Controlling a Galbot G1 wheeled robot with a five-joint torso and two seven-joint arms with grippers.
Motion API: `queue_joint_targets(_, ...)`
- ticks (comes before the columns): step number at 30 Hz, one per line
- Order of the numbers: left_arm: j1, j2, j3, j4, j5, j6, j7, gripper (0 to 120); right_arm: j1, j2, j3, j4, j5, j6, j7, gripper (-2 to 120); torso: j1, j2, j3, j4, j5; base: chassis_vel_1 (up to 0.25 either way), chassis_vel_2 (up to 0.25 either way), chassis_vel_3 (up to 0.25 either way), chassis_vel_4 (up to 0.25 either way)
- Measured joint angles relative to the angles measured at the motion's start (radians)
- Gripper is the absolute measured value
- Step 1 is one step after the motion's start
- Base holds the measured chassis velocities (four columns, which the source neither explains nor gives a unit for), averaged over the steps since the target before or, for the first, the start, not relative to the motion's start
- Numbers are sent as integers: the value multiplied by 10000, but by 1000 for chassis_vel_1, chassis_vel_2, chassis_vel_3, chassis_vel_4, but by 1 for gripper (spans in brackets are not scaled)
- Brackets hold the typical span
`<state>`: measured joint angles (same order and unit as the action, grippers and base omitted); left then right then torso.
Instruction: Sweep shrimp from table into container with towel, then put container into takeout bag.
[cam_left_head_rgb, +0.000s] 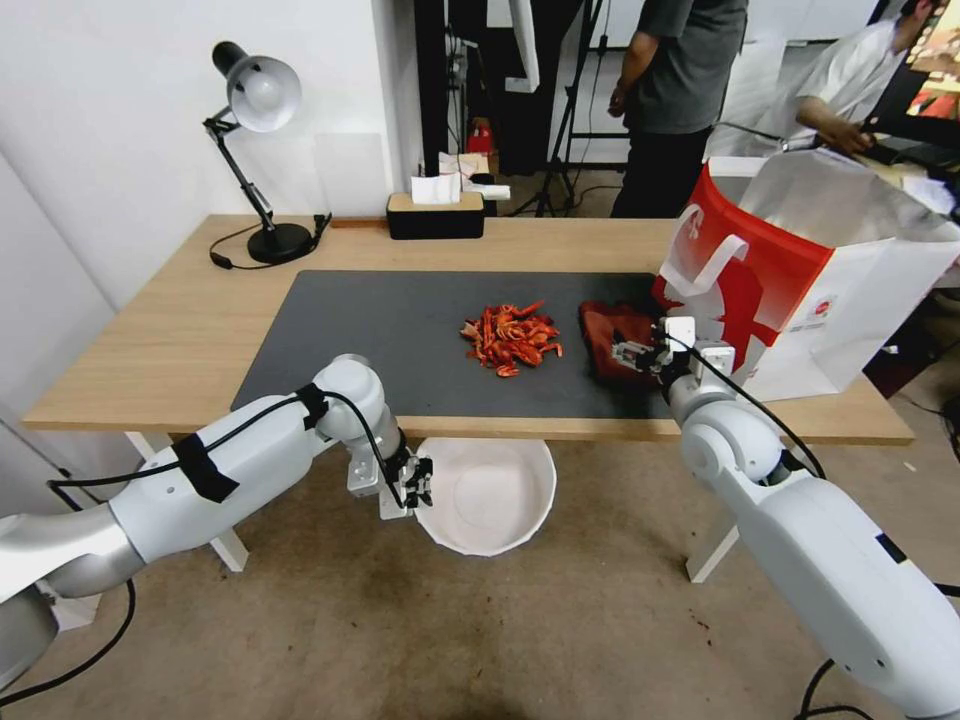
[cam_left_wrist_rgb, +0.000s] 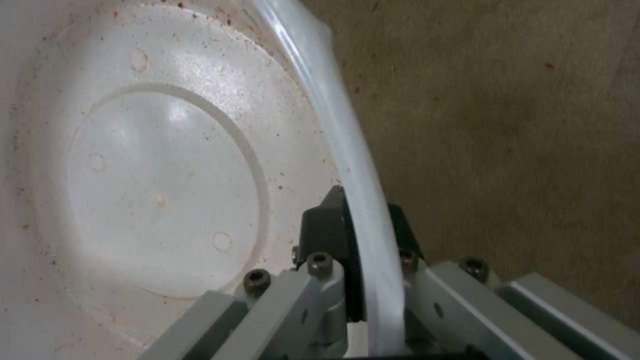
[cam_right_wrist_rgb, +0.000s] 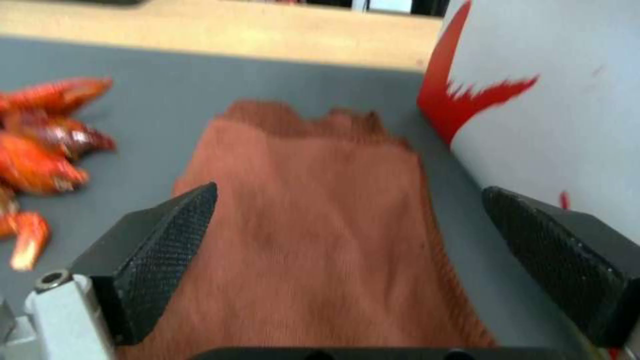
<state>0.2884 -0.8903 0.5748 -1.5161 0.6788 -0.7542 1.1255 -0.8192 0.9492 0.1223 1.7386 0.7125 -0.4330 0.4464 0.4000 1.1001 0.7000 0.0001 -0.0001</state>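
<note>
We see the table (cam_left_head_rgb: 190, 330) with its dark mat (cam_left_head_rgb: 400, 340), where the shrimp (cam_left_head_rgb: 510, 338) sit in a little heap near the middle. Our left gripper (cam_left_head_rgb: 418, 487) pinches the rim of the container (cam_left_head_rgb: 490, 495) and holds it just below the table's near edge. Our right gripper (cam_left_head_rgb: 640, 355) is spread wide over the towel (cam_left_head_rgb: 608, 335), which lies flat just beside the takeout bag (cam_left_head_rgb: 800, 270).

Light-wood table (cam_left_head_rgb: 180, 340) at frame centre, bearing a dark grey mat (cam_left_head_rgb: 400, 340); on it shrimp (cam_left_head_rgb: 510, 338), towel (cam_left_head_rgb: 612, 335). Takeout bag (cam_left_head_rgb: 800, 290) right; lamp (cam_left_head_rgb: 262, 150), tissue box (cam_left_head_rgb: 435, 213) at rear.
</note>
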Motion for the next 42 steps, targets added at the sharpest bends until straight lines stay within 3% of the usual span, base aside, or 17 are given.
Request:
queue_joint_targets(15, 18, -193, 17, 11, -6, 5, -14, 0, 453, 276, -574, -540, 292, -556, 437, 98, 0, 0, 0, -2, 1, 0, 0, 0, 0)
queue_joint_targets(17, 15, -194, 8, 53, -2, -25, -31, 0, 397, 361, -570, -558, 417, -590, 441, 88, 0, 0, 0, -1, 0, 0, 0, 0, 0)
queue_joint_targets(19, 15, -194, 8, 53, -2, -25, -31, 0, 397, 361, -570, -558, 417, -590, 441, 88, 0, 0, 0, -1, 0, 0, 0, 0, 0)
queue_joint_targets(21, 24, -165, 5, 61, -3, -68, -75, 0, 318, 428, -491, -556, 506, -578, 422, 73, -1, 0, -1, 1, -1, 0, 0, 0, 0)
queue_joint_targets(32, 4, -161, -140, 104, 198, -278, -157, 0, 185, 386, -348, -472, 692, -453, 301, 42, -1, 0, -1, -2, 1, 0, 0, 0, 0)
queue_joint_targets(42, 251, -80, -249, -5, 295, -282, -157, 0, 92, -8, -170, -410, 135, 1074, -1479, 8, 0, -1, 1, -2, 2, 0, 0, 0, 0)
